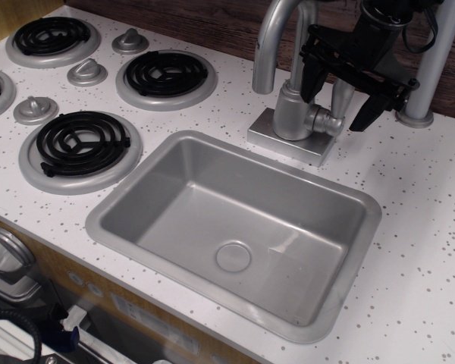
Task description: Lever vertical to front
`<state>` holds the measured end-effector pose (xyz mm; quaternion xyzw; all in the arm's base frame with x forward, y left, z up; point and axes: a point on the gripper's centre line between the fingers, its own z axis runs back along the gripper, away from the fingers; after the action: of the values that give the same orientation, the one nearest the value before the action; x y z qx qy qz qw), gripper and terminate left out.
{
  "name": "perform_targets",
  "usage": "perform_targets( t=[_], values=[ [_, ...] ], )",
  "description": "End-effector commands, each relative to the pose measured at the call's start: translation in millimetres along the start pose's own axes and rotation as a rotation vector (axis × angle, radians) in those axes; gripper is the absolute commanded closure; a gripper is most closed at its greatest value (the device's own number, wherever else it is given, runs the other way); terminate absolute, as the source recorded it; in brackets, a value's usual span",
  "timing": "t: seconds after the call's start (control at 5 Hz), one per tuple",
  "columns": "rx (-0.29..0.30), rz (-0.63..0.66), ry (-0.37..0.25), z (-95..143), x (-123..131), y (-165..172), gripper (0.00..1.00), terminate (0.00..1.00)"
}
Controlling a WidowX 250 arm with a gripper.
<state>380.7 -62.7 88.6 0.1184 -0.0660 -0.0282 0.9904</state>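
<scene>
The lever [340, 97] is seen standing upright on a short round stub [326, 121] at the right side of the grey faucet body [292, 110], behind the sink [235, 227] set into the speckled table [425, 220]. The claw [343, 95] is held released, its two black fingers [371, 110] spread to either side of the lever, apparently so that the paddle can be caught between them. Contact cannot be made out. The straddle is judged to be preparation for tipping the lever forward toward the sink.
</scene>
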Motion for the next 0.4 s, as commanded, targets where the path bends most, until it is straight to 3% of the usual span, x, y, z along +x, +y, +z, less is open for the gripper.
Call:
perform_targets(
  t=[0.0, 0.2],
  values=[
    [0.0, 0.0, 0.0, 0.0, 0.0, 0.0, 0.0, 0.0],
    [0.023, -0.04, -0.142, 9.4, 14.8, 0.1, 0.0, 0.0]
  ],
)
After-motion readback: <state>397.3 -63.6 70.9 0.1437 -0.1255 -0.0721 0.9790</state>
